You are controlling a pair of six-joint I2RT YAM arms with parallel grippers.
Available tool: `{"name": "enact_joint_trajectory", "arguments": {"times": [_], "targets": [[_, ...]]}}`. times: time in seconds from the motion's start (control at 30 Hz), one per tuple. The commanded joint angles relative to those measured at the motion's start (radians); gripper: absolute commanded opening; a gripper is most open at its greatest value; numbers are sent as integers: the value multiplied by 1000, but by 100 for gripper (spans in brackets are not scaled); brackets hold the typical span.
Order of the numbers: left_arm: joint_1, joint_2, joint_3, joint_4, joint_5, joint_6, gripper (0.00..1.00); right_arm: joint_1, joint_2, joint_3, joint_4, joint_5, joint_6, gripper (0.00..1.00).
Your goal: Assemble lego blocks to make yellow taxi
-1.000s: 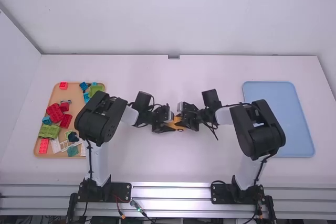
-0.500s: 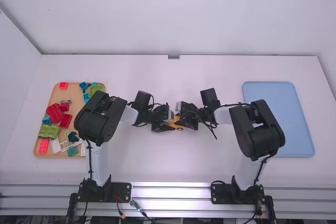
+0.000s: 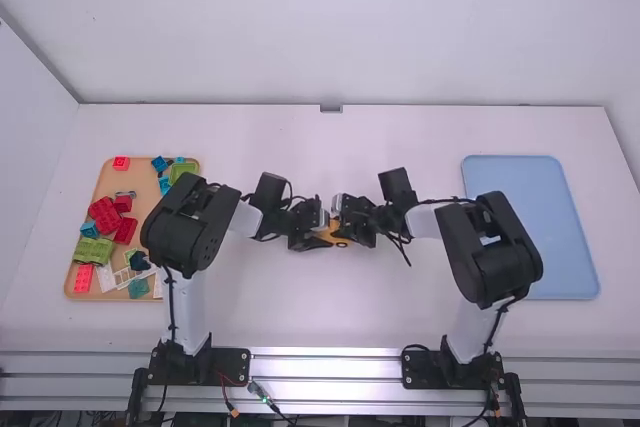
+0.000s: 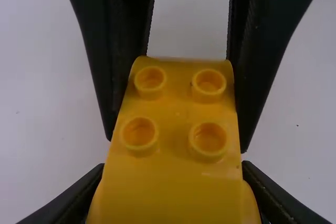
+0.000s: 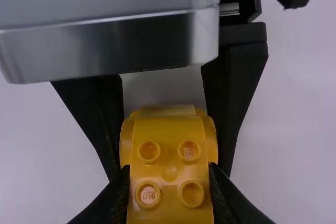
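"While the left gripper [image 3: 320, 240] kept almost still, what did the right gripper [image 3: 351, 232] do in the high view?"

"It slid a tiny bit closer, and the yellow taxi [image 3: 339, 232] was between the two. I guess it was pushing the parts tight."

"And the left wrist view?"

"Left's fingers [image 4: 73, 203] pinched the near end, one on each side. The right gripper squeezed the far end, by four round bumps [image 4: 139, 132]."

"What about the right wrist view?"

"Right's fingers [image 5: 114, 203] pinched its bumpy end, and left's held the other. I couldn't tell if the parts had clicked."
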Motion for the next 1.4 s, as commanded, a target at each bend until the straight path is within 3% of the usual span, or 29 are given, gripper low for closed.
{"name": "enact_joint_trajectory", "arguments": {"times": [0.0, 0.17, 0.57, 0.87, 1.37], "targets": [[-35, 6, -2, -12, 26, -19, 11, 6, 67, -21, -15, 202, 59, 9], [-35, 6, -2, -13, 26, -19, 12, 7, 67, -21, 1, 201, 70, 19], [-35, 6, -2, -15, 26, -19, 11, 6, 39, -11, 3, 197, 82, 22], [-35, 6, -2, -16, 26, -19, 11, 6, 7, -14, 4, 198, 82, 37], [-35, 6, -2, -19, 26, -19, 10, -5, -1, -11, 67, 146, 89, 46]]}}
